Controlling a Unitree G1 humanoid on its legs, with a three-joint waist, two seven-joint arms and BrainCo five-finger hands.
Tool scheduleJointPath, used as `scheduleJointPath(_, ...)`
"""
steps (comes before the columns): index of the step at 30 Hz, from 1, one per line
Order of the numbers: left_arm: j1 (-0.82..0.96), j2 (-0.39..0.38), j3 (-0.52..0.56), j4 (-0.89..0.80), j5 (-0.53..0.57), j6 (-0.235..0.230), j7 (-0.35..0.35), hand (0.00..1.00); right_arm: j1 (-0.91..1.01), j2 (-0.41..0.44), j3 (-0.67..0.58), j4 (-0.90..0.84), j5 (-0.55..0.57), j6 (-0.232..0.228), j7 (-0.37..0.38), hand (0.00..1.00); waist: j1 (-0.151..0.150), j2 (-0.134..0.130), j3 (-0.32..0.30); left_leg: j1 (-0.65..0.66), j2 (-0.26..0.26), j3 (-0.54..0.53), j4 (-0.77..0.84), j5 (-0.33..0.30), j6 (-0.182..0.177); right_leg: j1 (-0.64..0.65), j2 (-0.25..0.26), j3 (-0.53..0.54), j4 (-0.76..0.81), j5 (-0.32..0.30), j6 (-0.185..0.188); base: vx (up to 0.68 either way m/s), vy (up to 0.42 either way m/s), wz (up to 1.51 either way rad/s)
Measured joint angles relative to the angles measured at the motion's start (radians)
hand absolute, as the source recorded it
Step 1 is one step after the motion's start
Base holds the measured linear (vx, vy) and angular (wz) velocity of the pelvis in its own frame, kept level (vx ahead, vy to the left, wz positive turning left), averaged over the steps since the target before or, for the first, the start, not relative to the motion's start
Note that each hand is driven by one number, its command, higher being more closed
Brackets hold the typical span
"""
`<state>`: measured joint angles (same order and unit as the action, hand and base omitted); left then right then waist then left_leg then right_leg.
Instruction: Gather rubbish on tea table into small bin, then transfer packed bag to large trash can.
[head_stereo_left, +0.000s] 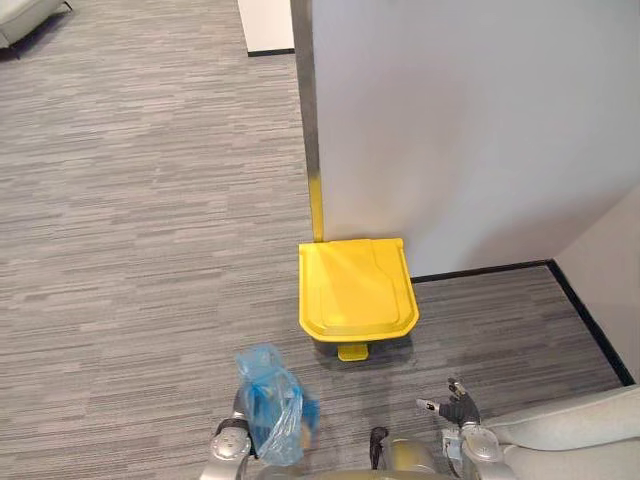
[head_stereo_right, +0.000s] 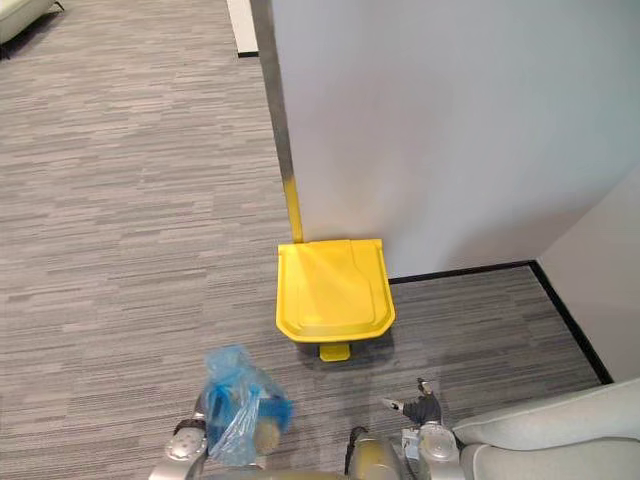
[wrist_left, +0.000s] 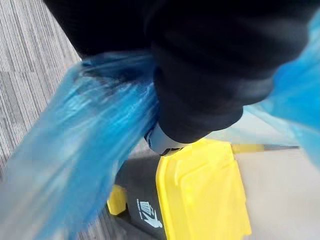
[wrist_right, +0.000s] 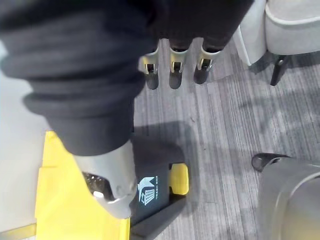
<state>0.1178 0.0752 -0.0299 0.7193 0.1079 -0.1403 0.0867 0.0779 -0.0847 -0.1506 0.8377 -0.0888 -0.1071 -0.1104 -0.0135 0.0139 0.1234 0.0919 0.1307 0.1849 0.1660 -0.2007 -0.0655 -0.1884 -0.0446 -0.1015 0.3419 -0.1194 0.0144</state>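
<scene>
A blue plastic bag (head_stereo_left: 270, 405) with rubbish inside hangs low at my left, held up off the carpet by my left hand (wrist_left: 165, 142). Its film wraps around the hand's dark cover in the left wrist view. The large yellow trash can (head_stereo_left: 357, 288) stands ahead against the wall, its lid down and its yellow pedal (head_stereo_left: 352, 351) facing me. The bag is short of the can and to its left. My right hand (head_stereo_left: 455, 405) hovers low at the right, open and empty, fingers (wrist_right: 172, 70) straight, near the pedal (wrist_right: 179, 179).
A white partition wall (head_stereo_left: 470, 130) with a metal edge strip and a black baseboard stands behind the can. A light upholstered seat (head_stereo_left: 580, 430) sits close at the lower right. Grey carpet (head_stereo_left: 130, 250) spreads to the left, with another seat (head_stereo_left: 25, 15) far off.
</scene>
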Motion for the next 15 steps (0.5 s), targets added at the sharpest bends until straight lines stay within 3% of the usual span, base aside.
scheduleJointPath(6, -0.009, 0.005, 0.001, 0.000, 0.000, -0.002, 0.000, 1.00, 0.010, -0.004, -0.027, 0.007, 0.002, 0.000, -0.001, 0.00, 0.000, -0.006, 0.000, 0.004, 0.005, -0.036, -0.032, 0.013, -0.019, 0.035, 0.012, -0.013, -0.082, 0.041, 0.007, 0.00, -0.015, 0.07)
scheduleJointPath(15, -0.010, 0.034, 0.000, 0.032, 0.000, -0.001, 0.004, 1.00, -0.002, -0.003, -0.032, 0.041, 0.009, -0.001, 0.000, 0.00, 0.001, -0.008, -0.002, -0.036, -0.036, -0.076, -0.056, 0.059, 0.002, 0.105, -0.008, -0.039, -0.298, 0.177, 0.023, -0.05, 0.050, 0.12)
